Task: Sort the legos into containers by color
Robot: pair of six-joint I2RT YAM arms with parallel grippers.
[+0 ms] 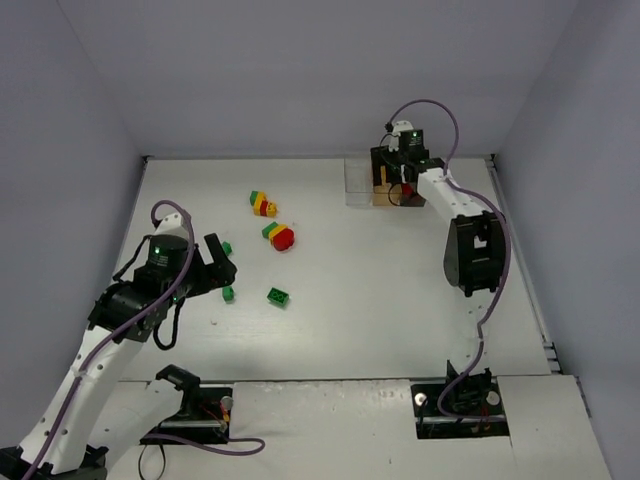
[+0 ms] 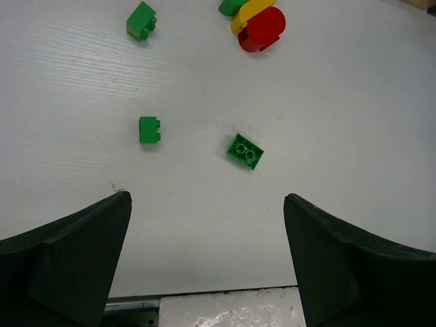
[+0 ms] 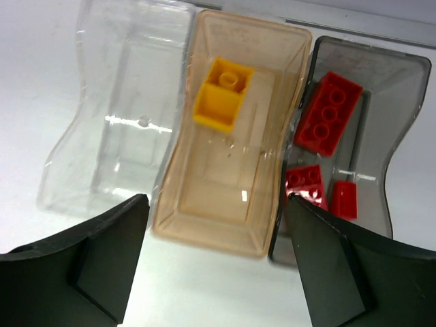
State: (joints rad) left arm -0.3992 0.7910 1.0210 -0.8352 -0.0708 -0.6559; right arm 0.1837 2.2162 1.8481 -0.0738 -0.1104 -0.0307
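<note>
A white table (image 1: 380, 300) stands between plain grey walls (image 1: 300, 70).

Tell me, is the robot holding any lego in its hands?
Nothing. The left gripper hangs open above green legos; the right gripper hangs open above the containers.

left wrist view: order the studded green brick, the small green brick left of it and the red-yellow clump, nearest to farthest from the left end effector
From the left end effector:
1. studded brick, just ahead, slightly to the right.
2. small brick, ahead and to the left.
3. clump, far ahead at the top edge, right of centre.
</note>
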